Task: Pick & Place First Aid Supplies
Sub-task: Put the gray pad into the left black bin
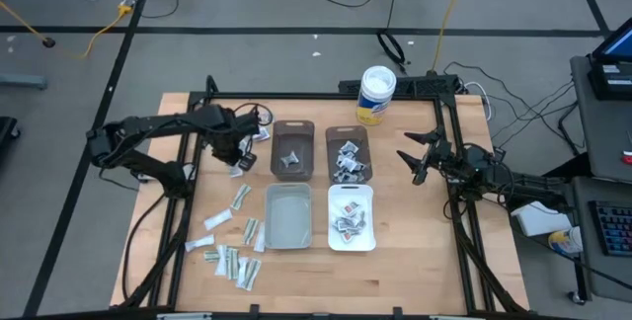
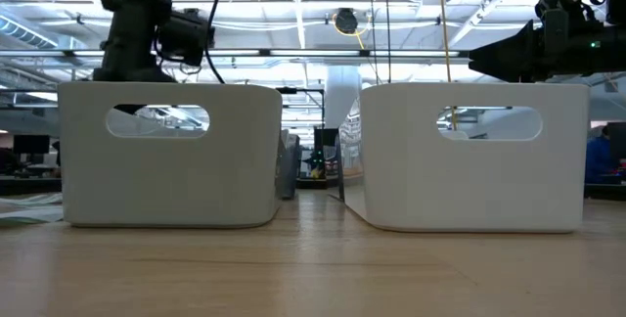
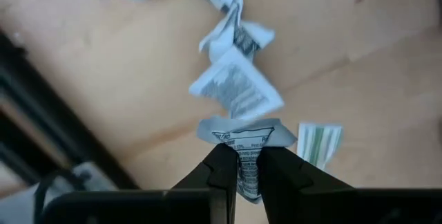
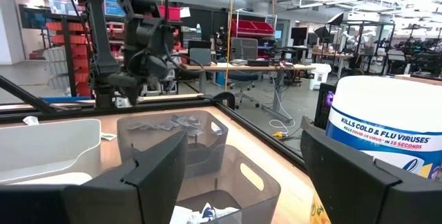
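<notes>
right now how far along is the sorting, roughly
Partly done. Packets already lie in three bins: the top left bin, the top right bin and the white bin; the grey bin looks bare. In hand: the left claw is shut on one packet above the table, beside the top left bin. Left: about fourteen loose packets on the wood. The right claw waits open.

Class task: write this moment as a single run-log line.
left gripper: shut on small white printed packet, raised | right gripper: open, waiting beside bins
</notes>
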You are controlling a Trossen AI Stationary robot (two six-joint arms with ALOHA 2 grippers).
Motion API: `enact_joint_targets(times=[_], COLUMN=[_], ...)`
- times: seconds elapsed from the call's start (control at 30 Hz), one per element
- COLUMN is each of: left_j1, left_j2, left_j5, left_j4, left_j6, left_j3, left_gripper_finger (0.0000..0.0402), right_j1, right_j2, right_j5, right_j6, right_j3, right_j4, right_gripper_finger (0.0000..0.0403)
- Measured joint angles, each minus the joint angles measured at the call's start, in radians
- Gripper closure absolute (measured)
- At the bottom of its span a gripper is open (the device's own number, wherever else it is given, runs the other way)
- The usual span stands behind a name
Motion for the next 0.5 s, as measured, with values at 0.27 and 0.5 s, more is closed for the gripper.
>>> enact_joint_targets(times=[0.27, 0.5], left_j1=[0.000, 0.000], left_j2=[-0.001, 0.016], left_j5=[0.004, 0.013], left_j4=[-0.125, -0.125], left_j6=[0.003, 0.108], left_j3=[0.093, 0.135], left_gripper_finger=[0.0350, 0.0350], right_j1=[0.000, 0.000], right_j2=[0.000, 0.000], right_j5=[0.000, 0.000], right_j6=[0.000, 0.000], right_j3=[0.000, 0.000], right_j4=[0.000, 0.000], right_gripper_finger=[0.0125, 0.0124])
